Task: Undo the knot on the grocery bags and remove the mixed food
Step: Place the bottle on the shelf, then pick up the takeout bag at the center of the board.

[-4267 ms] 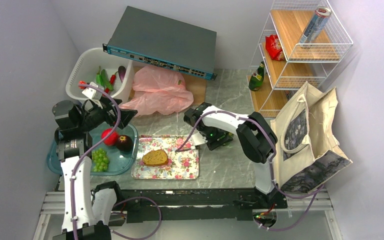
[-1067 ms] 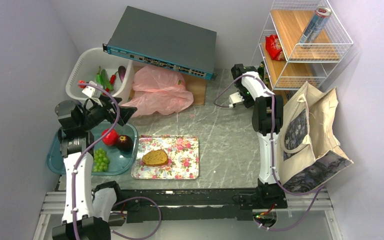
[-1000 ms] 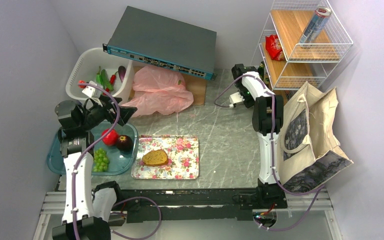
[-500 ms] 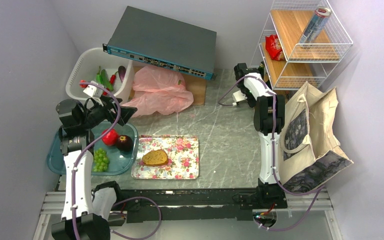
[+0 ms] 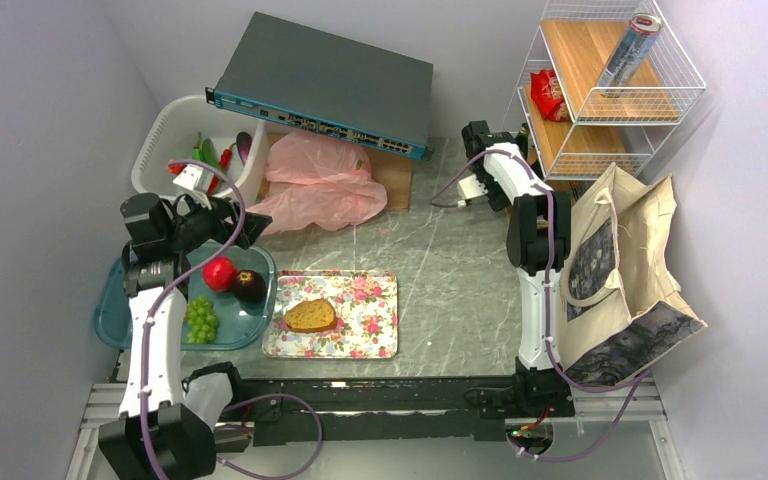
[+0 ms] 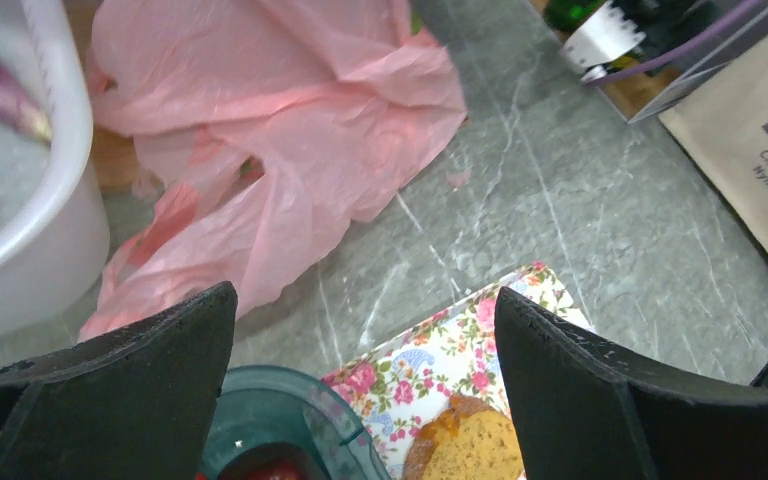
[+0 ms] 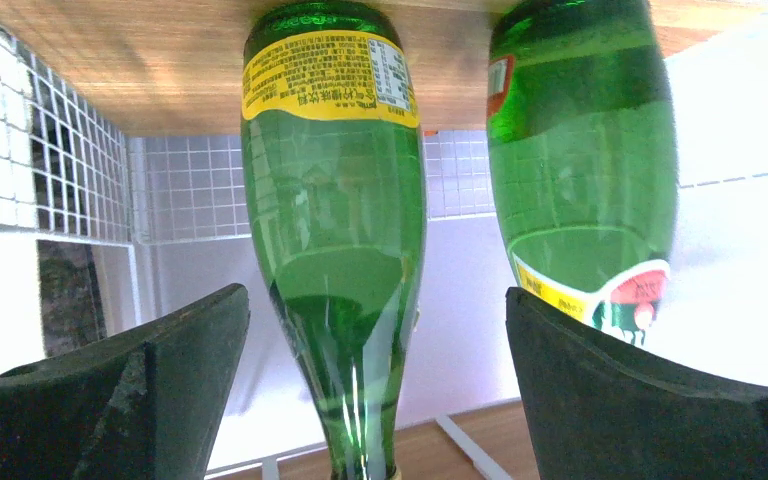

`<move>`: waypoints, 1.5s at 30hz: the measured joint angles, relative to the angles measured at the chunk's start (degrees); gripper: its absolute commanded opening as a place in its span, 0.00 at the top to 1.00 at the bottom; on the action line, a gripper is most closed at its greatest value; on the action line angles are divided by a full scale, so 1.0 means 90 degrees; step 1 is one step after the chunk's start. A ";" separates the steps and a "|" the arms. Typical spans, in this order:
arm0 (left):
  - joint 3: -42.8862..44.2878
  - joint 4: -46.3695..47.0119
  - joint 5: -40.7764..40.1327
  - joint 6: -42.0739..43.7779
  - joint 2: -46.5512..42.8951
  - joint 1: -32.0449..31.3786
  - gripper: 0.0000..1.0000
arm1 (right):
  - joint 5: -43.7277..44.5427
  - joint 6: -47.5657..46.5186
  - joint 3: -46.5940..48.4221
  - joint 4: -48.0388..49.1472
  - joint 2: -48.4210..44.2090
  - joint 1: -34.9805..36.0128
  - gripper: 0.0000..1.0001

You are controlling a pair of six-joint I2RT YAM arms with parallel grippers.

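The pink bag [image 5: 320, 185] lies flat and open at the back; I see no knot on it. The beige tote [image 5: 620, 270] stands at the right. Peppers and an eggplant [image 5: 243, 147] lie in the white basket [image 5: 165, 125]. Apple [image 5: 220, 272], plum [image 5: 250, 287] and grapes [image 5: 200, 320] sit in the teal tray [image 5: 120, 320]. Bread [image 5: 310, 316] lies on the floral tray [image 5: 370, 335]. My right gripper [image 7: 375, 400] is open around the neck of a green bottle [image 7: 335, 250] on the wire shelf's bottom level. My left gripper [image 6: 365, 390] is open and empty above the teal tray's edge [image 6: 290, 400].
A second green bottle [image 7: 580, 150] stands beside the first. The wire shelf [image 5: 600, 120] holds a red snack packet [image 5: 547, 95] and a silver can [image 5: 632, 50]. A grey network switch [image 5: 325, 85] sits at the back. In the left wrist view the pink bag [image 6: 260, 130] lies ahead.
My right arm has swung from the floral tray to the wire shelf with a green bottle and opened its jaws. My left gripper has shifted slightly to the right.
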 measured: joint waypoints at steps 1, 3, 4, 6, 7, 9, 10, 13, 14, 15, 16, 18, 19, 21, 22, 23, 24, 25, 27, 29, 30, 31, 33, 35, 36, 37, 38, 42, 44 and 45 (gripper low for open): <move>0.0015 -0.0100 -0.0104 0.0134 0.0119 -0.0002 0.01 | -0.0029 0.0051 0.0000 -0.0036 -0.0039 0.0024 0.00; 0.0053 -0.0274 -0.0333 0.0350 0.0372 -0.0056 0.00 | -0.0104 0.0187 0.0000 -0.0138 -0.0136 0.0102 0.00; 0.0092 -0.0355 -0.0444 0.0469 0.0491 -0.0097 0.01 | -0.0165 0.0262 -0.0007 -0.0180 -0.0182 0.0136 0.00; 0.0231 -0.0512 -0.0712 0.0755 0.0770 -0.0279 0.01 | -0.0274 0.0415 -0.0134 -0.0211 -0.0299 0.0192 0.00; 0.0294 -0.0532 -0.0816 0.0865 0.0886 -0.0379 0.01 | -0.0347 0.0505 -0.0240 -0.0238 -0.0372 0.0219 0.00; 0.0505 -0.0559 -0.1117 0.1192 0.1207 -0.0663 0.01 | -0.0491 0.0685 -0.0478 -0.0352 -0.0554 0.0304 0.00; 0.0590 -0.0544 -0.1217 0.1321 0.1348 -0.0770 0.01 | -0.0546 0.0770 -0.0578 -0.0398 -0.0627 0.0330 0.00; 0.0899 -0.0461 -0.1542 0.1758 0.1926 -0.1137 0.01 | -0.0792 0.1122 -0.1022 -0.0539 -0.0986 0.0498 0.00; 0.0993 -0.0432 -0.1620 0.1938 0.2144 -0.1263 0.01 | -0.0879 0.1263 -0.1202 -0.0556 -0.1132 0.0583 0.00; 0.1093 -0.0410 -0.1659 0.2169 0.2385 -0.1389 0.01 | -0.0974 0.1396 -0.1387 -0.0602 -0.1304 0.0687 0.00; 0.1200 -0.0420 -0.1683 0.2380 0.2603 -0.1523 0.01 | -0.1083 0.1537 -0.1576 -0.0663 -0.1484 0.0809 0.00; 0.1430 -0.0469 -0.1736 0.2834 0.3016 -0.1785 0.01 | -0.1287 0.1804 -0.1911 -0.0763 -0.1838 0.1018 0.00; 0.1598 -0.0529 -0.1775 0.3101 0.3245 -0.1945 0.01 | -0.1418 0.1960 -0.2064 -0.0826 -0.2021 0.1137 0.00; 0.1999 -0.0590 -0.1868 0.3606 0.3738 -0.2268 0.01 | -0.1666 0.2254 -0.2229 -0.0986 -0.2290 0.1311 0.00; 0.2203 -0.0639 -0.1940 0.3815 0.3961 -0.2407 0.01 | -0.1838 0.2433 -0.2263 -0.1090 -0.2419 0.1375 0.00; 0.2402 -0.0648 -0.2040 0.3993 0.4189 -0.2526 0.01 | -0.2016 0.2620 -0.2273 -0.1195 -0.2535 0.1421 0.00; 0.2579 -0.0668 -0.2157 0.4138 0.4393 -0.2628 0.01 | -0.2169 0.2766 -0.2273 -0.1268 -0.2635 0.1445 0.00; 0.2798 -0.0721 -0.2324 0.4291 0.4624 -0.2742 0.01 | -0.2370 0.2946 -0.2283 -0.1345 -0.2769 0.1474 0.00; 0.3208 -0.0763 -0.2679 0.4588 0.5119 -0.2931 0.12 | -0.2754 0.3269 -0.2358 -0.1443 -0.3099 0.1559 0.00; 0.3449 -0.0818 -0.2977 0.4860 0.5532 -0.3070 0.43 | -0.3143 0.3548 -0.2562 -0.1467 -0.3565 0.1654 0.00; 0.3509 -0.0908 -0.3062 0.4979 0.5668 -0.3121 0.56 | -0.3303 0.3653 -0.2669 -0.1467 -0.3786 0.1710 0.00; 0.3534 -0.1037 -0.3094 0.5173 0.5795 -0.3174 0.73 | -0.3504 0.3786 -0.2822 -0.1435 -0.4073 0.1787 0.00; 0.3342 -0.1207 -0.2873 0.5450 0.5785 -0.3237 0.96 | -0.3949 0.4099 -0.3111 -0.1353 -0.4697 0.1965 0.00; 0.2664 -0.1304 -0.2351 0.5792 0.5272 -0.3281 1.00 | -0.4517 0.4461 -0.3344 -0.1134 -0.5331 0.2113 0.00; 0.2288 -0.1394 -0.2089 0.5921 0.4879 -0.3322 1.00 | -0.4804 0.4641 -0.3466 -0.0971 -0.5668 0.2149 0.00; 0.1943 -0.1486 -0.1819 0.6003 0.4432 -0.3388 1.00 | -0.5088 0.4826 -0.3621 -0.0741 -0.6023 0.2174 0.00; 0.1673 -0.1608 -0.1515 0.6047 0.3905 -0.3502 1.00 | -0.5384 0.5030 -0.3820 -0.0459 -0.6411 0.2188 0.00; 0.1613 -0.1423 -0.0546 0.5921 0.2511 -0.4138 1.00 | -0.6064 0.5661 -0.4367 0.0437 -0.7298 0.2562 0.00; 0.1785 -0.1234 -0.0206 0.5795 0.2178 -0.4527 1.00 | -0.6380 0.5955 -0.4539 0.0913 -0.7419 0.2895 0.00; 0.1885 -0.1129 -0.0068 0.5710 0.2096 -0.4711 1.00 | -0.6516 0.6091 -0.4588 0.1158 -0.7397 0.3048 0.00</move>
